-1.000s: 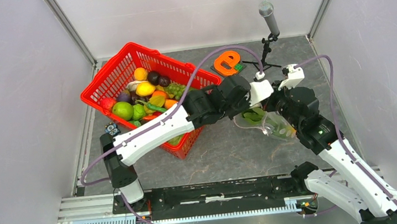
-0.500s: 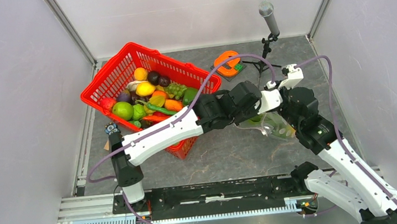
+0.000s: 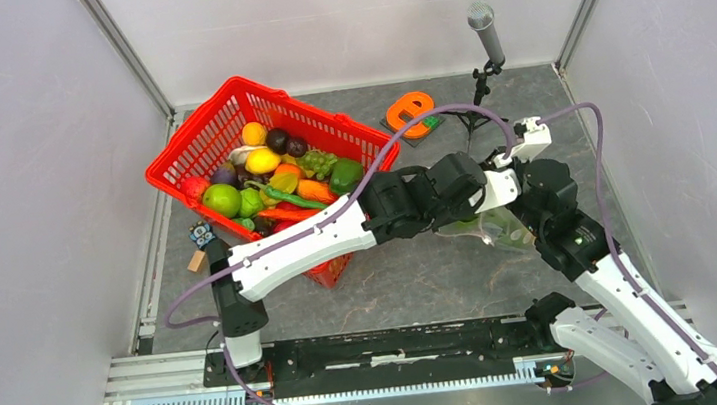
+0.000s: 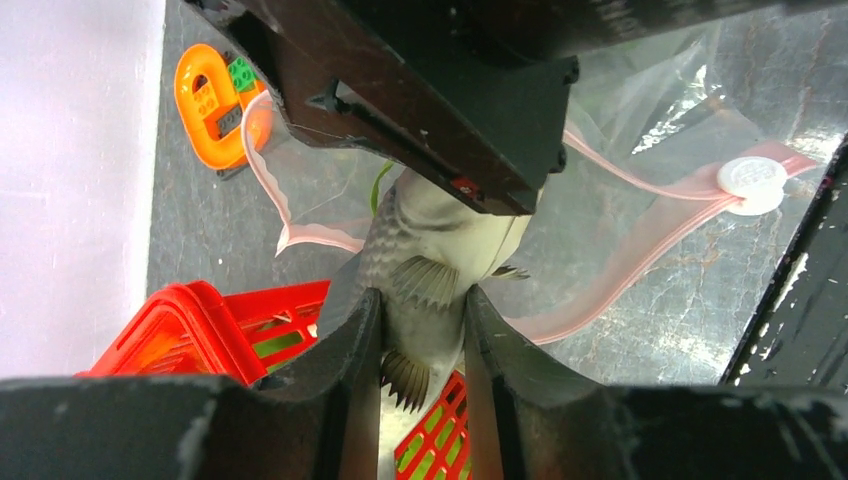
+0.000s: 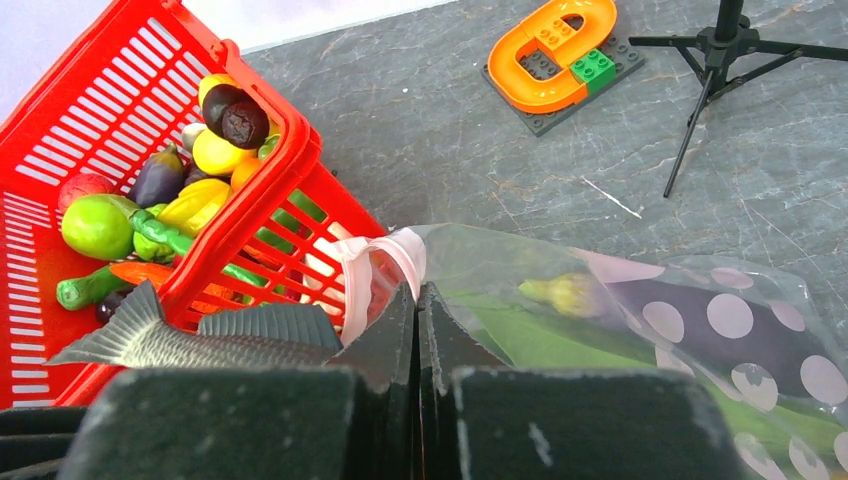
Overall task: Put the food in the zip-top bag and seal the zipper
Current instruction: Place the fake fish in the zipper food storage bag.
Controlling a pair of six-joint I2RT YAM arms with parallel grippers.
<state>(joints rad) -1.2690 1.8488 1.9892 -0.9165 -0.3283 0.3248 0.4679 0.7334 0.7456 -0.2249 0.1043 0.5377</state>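
My left gripper (image 4: 422, 300) is shut on a grey toy fish (image 4: 430, 250) and holds it nose-down over the open mouth of the zip-top bag (image 4: 650, 130). The pink zipper (image 4: 620, 270) curls round the opening, with a white slider (image 4: 752, 183) at its end. My right gripper (image 5: 418, 295) is shut on the bag's pink mouth edge (image 5: 385, 260) and holds it up. The dotted bag (image 5: 740, 330) holds a green leafy vegetable (image 5: 540, 340) and a dark purple piece (image 5: 690, 320). The fish also shows in the right wrist view (image 5: 200, 335). In the top view the bag (image 3: 503, 232) lies under both wrists.
A red mesh basket (image 3: 224, 106) full of toy produce stands at the back left. An orange toy on a dark plate (image 3: 410, 112) and a microphone on a tripod (image 3: 486, 33) stand at the back. A small block (image 3: 202, 234) lies left of the basket. Walls close in both sides.
My left arm has moved a little to the right with the fish, over the bag's mouth. My right gripper has kept its hold on the bag edge.
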